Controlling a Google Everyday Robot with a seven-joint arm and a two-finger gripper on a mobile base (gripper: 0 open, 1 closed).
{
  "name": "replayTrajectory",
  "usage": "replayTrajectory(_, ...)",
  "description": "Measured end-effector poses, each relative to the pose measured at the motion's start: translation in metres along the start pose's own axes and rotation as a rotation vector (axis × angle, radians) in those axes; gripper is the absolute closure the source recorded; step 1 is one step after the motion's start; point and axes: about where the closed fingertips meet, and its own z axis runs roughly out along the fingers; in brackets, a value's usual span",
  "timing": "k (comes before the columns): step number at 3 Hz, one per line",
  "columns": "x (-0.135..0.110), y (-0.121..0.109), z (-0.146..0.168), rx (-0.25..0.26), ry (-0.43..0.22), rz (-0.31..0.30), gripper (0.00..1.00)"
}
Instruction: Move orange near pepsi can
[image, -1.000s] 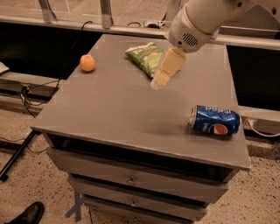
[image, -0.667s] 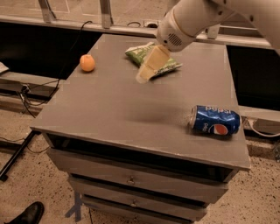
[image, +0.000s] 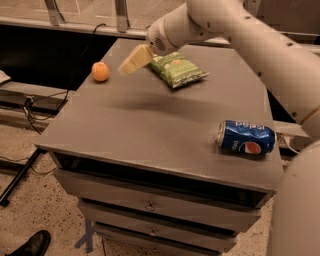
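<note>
The orange (image: 100, 71) is a small round fruit at the far left of the grey table top (image: 150, 125). The pepsi can (image: 246, 137) is blue and lies on its side near the table's right front edge. My gripper (image: 131, 62) hangs above the table at the back, a short way right of the orange and left of a green chip bag. It holds nothing that I can see. The white arm reaches in from the lower right.
A green crinkled chip bag (image: 177, 69) lies at the back middle of the table. Drawers (image: 150, 205) run below the table front. Cables lie on the floor at left and a black shoe (image: 32, 245) is at bottom left.
My gripper has moved left across the table, from over the chip bag toward the orange. The orange, the can and the bag have not moved.
</note>
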Motion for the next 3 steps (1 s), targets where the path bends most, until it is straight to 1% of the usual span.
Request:
replayTrajectory(1, -0.025, -0.008, 0.05, -0.035, -0.093, 0.058, 0.0)
replayTrajectory(2, -0.041, -0.001, 0.087, -0.077, -0.122, 0.086, 0.0)
replayTrajectory(3, -0.04, 0.006, 0.12, -0.106, -0.104, 0.114, 0.0)
